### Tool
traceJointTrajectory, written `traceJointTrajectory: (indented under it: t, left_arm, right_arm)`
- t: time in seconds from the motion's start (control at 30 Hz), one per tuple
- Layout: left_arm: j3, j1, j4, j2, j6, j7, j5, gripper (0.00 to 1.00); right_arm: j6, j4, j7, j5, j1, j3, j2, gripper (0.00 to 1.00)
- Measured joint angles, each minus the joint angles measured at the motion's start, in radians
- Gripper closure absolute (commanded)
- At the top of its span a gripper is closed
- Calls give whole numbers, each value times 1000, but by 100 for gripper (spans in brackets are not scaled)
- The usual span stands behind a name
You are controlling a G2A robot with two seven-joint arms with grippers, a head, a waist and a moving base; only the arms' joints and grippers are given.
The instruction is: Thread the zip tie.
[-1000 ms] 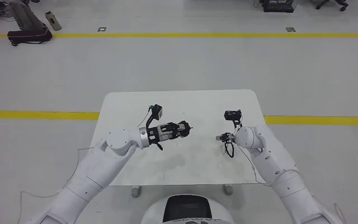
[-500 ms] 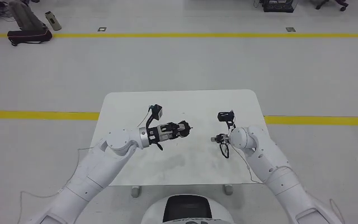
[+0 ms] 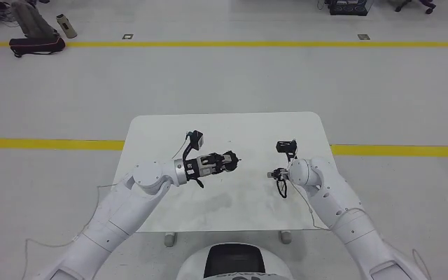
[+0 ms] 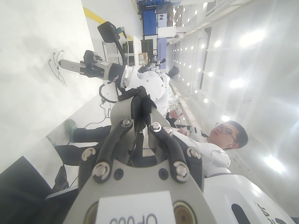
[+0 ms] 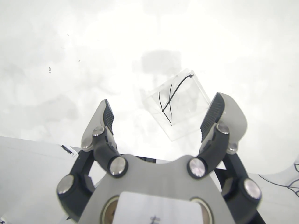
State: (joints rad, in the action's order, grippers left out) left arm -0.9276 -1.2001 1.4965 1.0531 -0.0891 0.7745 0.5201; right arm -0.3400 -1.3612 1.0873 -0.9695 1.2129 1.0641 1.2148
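A small clear tray (image 5: 186, 113) lies on the white table (image 3: 210, 129) and holds a few thin black zip ties (image 5: 171, 96). My right gripper (image 5: 161, 115) hovers open just above this tray, its fingers (image 5: 212, 113) spread to either side; in the top view the right gripper (image 3: 270, 173) is right of the table's middle. My left gripper (image 3: 234, 159) is held above the table's middle, pointing at the right one. In the left wrist view, my left gripper (image 4: 140, 99) is shut on a black zip tie whose strap runs back between the fingers. Beyond it are the right gripper (image 4: 61, 63) and the tray (image 4: 59, 76).
The table's near edge lies just behind the right gripper. A black cable (image 3: 283, 187) loops from the right wrist over the table. Bare tabletop stretches to the far side and left.
The right gripper shifted a little to the left over the tray, then eased slightly back. The left arm has not moved.
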Motion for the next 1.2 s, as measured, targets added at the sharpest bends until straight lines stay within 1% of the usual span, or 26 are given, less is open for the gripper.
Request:
traceJointTrajectory:
  t: [0.13,0.23,0.33,0.37,0.4,0.43,0.47,0.57,0.63,0.7,0.8,0.87,0.93,1.03,1.1,1.2]
  left_arm:
    - [0,0,0,0,0,0,0,100]
    - [0,0,0,0,0,0,0,100]
    - [0,0,0,0,0,0,0,100]
    - [0,0,0,0,0,0,0,100]
    - [0,0,0,0,0,0,0,100]
    - [0,0,0,0,0,0,0,100]
    - [0,0,0,0,0,0,0,100]
    - [0,0,0,0,0,0,0,100]
    - [0,0,0,0,0,0,0,100]
    - [0,0,0,0,0,0,0,100]
    - [0,0,0,0,0,0,0,100]
    - [0,0,0,0,0,0,0,100]
    - [0,0,0,0,0,0,0,100]
    - [0,0,0,0,0,0,0,100]
    - [0,0,0,0,0,0,0,100]
    - [0,0,0,0,0,0,0,100]
  right_arm:
    - [1,0,-2,0,1,0,0,0]
    - [2,3,-31,-13,11,-3,1,0]
    - [0,10,-21,-28,10,2,5,0]
    - [0,11,-17,-32,10,4,7,8]
    - [0,11,-13,-38,10,8,11,20]
    - [0,10,-11,-43,12,11,13,38]
    - [0,9,-9,-50,13,13,15,50]
    - [0,4,5,-78,18,23,23,53]
    - [0,2,24,-99,20,29,29,60]
    - [0,3,45,-115,21,34,36,61]
    - [0,7,64,-141,22,39,46,57]
    - [0,11,72,-158,23,41,52,57]
    - [0,18,79,-168,23,43,59,58]
    - [0,34,84,-181,21,45,69,62]
    - [0,49,85,-189,17,46,76,61]
    - [0,75,81,-195,11,46,85,64]
